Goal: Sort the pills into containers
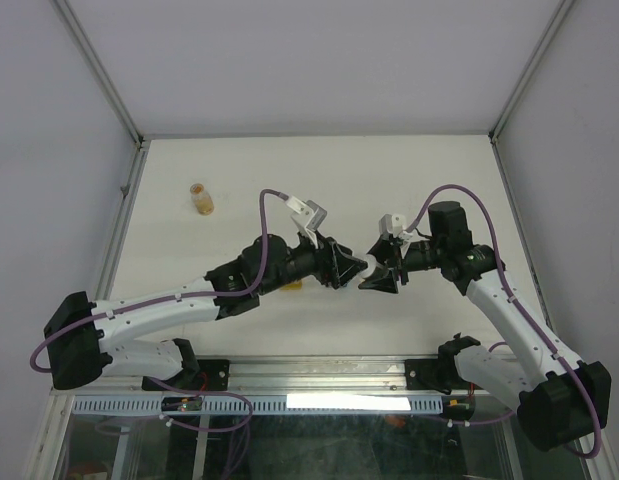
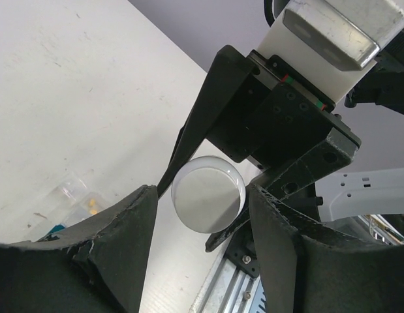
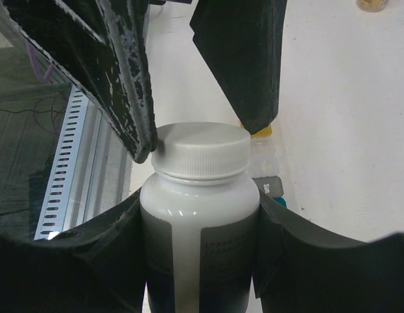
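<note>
the right gripper (image 3: pixel 198 215), at the bottom of its wrist view, is clenched on a white bottle (image 3: pixel 188 248), a finger pressed to each side of the body. the left gripper (image 1: pixel 354 268) fills the top of that frame, its jaws straddling the white cap (image 3: pixel 202 150): one finger (image 3: pixel 123 78) touches the cap's left edge and the other sits just beside its upper right, not clamped. the containers (image 2: pixel 76 197) lie on the table (image 2: pixel 71 98) at the lower left of the left wrist view. a small amber bottle (image 1: pixel 201 198) stands at the upper left of the top view.

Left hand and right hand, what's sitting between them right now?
A white pill bottle: the right hand grips its body, its cap sits inside the left hand, shown in both wrist views.
</note>
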`<action>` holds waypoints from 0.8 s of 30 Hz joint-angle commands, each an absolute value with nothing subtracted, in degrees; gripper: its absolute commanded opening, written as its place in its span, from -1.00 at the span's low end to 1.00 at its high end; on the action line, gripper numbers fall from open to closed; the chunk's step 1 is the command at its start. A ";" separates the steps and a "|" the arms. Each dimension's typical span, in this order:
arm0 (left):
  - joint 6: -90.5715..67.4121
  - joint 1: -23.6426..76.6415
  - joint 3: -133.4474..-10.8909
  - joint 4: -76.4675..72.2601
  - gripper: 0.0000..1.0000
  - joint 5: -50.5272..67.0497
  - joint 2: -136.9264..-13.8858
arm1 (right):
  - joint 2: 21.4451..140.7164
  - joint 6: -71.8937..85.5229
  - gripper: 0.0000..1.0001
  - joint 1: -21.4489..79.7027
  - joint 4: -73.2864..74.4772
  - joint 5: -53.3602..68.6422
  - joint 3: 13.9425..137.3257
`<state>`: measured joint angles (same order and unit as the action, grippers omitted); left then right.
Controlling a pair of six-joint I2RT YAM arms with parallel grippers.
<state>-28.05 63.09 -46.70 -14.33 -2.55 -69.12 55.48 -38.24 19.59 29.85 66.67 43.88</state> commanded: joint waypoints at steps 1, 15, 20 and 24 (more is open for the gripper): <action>-28.04 63.89 -49.55 -14.86 0.16 -0.68 -69.28 | 55.11 -38.13 -1.00 19.20 27.70 68.19 46.23; -22.71 63.79 -48.24 -18.19 -0.54 7.39 -70.19 | 55.11 -38.14 -1.00 19.16 27.78 68.24 46.23; -5.65 62.17 -45.54 -22.80 -0.72 24.52 -71.09 | 55.04 -38.14 -1.00 19.18 27.73 68.33 46.14; 13.47 57.11 -48.02 -17.36 -0.66 46.03 -74.24 | 55.02 -38.13 -1.00 19.16 27.77 68.35 46.18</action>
